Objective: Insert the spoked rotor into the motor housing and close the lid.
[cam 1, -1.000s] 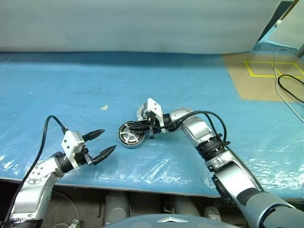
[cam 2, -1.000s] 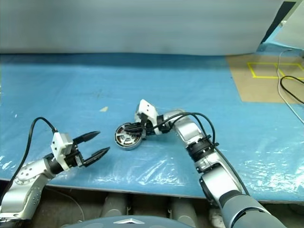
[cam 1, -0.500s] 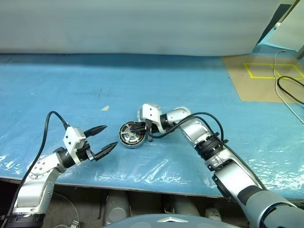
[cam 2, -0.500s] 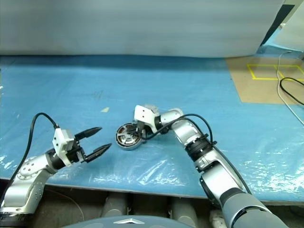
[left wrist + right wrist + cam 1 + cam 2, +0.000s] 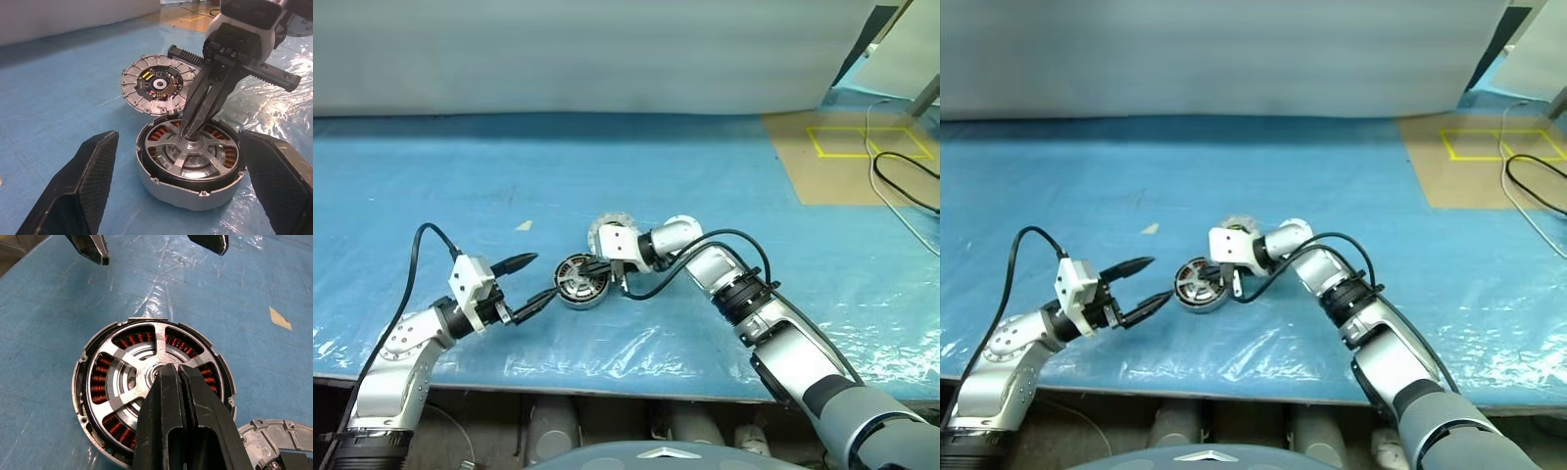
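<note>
Rotor flat in its housing on the blue bench, just left of centre in the head view, copper windings and spoked plate facing up. Lid just behind it, slightly tilted with its edge against the housing's rim, dark centre uncovered. Judged early in the task: the rotor already in the housing, lid closing left to do.

Right gripper angled down onto the rotor's hub, jaws pressed shut, nothing lifted. Left gripper level beside the rotor, jaws spread wide and empty.

No brand or legible writing anywhere; small yellow marks on the lid's dark centre too fine to read.
</note>
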Motion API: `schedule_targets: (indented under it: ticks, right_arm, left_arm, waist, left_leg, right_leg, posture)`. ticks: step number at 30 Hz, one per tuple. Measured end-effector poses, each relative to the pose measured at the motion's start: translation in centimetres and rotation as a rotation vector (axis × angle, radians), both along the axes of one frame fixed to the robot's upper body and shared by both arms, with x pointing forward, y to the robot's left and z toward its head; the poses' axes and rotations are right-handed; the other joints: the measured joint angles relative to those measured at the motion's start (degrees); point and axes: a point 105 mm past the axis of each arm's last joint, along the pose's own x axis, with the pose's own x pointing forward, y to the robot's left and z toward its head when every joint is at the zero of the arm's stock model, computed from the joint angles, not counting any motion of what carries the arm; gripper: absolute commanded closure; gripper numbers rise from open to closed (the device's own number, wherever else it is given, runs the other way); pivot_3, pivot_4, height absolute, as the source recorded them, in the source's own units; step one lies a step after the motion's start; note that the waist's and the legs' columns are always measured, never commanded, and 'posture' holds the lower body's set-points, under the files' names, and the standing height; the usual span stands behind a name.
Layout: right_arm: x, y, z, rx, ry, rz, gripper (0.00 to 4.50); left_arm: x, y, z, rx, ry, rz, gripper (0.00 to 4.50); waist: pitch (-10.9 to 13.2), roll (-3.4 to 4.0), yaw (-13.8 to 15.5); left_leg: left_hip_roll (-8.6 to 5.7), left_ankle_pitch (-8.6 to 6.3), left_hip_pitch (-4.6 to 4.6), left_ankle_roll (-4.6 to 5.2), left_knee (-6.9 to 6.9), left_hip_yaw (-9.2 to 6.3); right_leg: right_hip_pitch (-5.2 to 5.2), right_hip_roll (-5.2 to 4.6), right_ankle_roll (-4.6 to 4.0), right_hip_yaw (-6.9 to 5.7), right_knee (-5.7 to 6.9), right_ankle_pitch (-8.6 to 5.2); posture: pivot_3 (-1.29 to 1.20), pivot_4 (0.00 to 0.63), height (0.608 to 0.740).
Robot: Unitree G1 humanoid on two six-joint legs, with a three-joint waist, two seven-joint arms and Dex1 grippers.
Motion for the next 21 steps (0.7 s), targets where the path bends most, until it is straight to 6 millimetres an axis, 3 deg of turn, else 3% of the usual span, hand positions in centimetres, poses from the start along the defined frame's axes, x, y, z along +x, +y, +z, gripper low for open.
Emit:
schedule_targets:
  ticks: [5, 11, 16, 21]
  right_arm:
    - [-0.7, 0.3, 0.5, 0.125, 0.146, -0.015, 4.48]
    - [-1.7, 1.5, 2.2, 0.175, 0.121, 0.054, 4.48]
    - [-1.3, 1.5, 0.1, 0.101, 0.133, 0.017, 4.48]
    - [-1.2, 1.6, -0.6, 0.1, 0.095, 0.025, 4.48]
  left_arm:
    - [0.0, 0.0, 0.0, -0.001, 0.001, 0.001, 0.36]
    - [0.0, -0.1, 0.0, -0.005, 0.001, 0.001, 0.36]
    - [0.0, 0.0, 0.0, -0.005, 0.002, 0.002, 0.36]
    - [0.0, 0.0, -0.2, -0.005, 0.007, 0.01, 0.36]
  waist:
    - [0.01, 0.0, 0.0]
    - [0.01, 0.0, -0.06]
    - [0.01, 0.0, -0.07]
    - [0.02, 0.01, -0.09]
  left_leg:
    - [0.01, 0.01, -0.53, 0.0, 0.01, 0.02]
    - [0.05, 0.01, -1.01, 0.01, 0.0, 0.04]
    - [0.05, 0.01, -1.0, 0.0, 0.08, 0.04]
    - [0.04, 0.0, -0.49, 0.0, 0.05, 0.04]
  right_leg:
    - [-0.47, 0.01, -0.02, 0.0, -0.04, 0.01]
    - [-0.84, 0.04, -0.04, -0.16, -0.04, 0.02]
    - [-0.8, 0.02, -0.04, -0.16, -0.05, 0.02]
    - [-0.41, 0.01, -0.03, -0.09, -0.02, 0.01]
  posture:
    - [0.0, 0.15, 0.74]
    - [0.0, 0.15, 0.74]
    - [0.0, 0.15, 0.74]
    - [0.0, 0.15, 0.74]
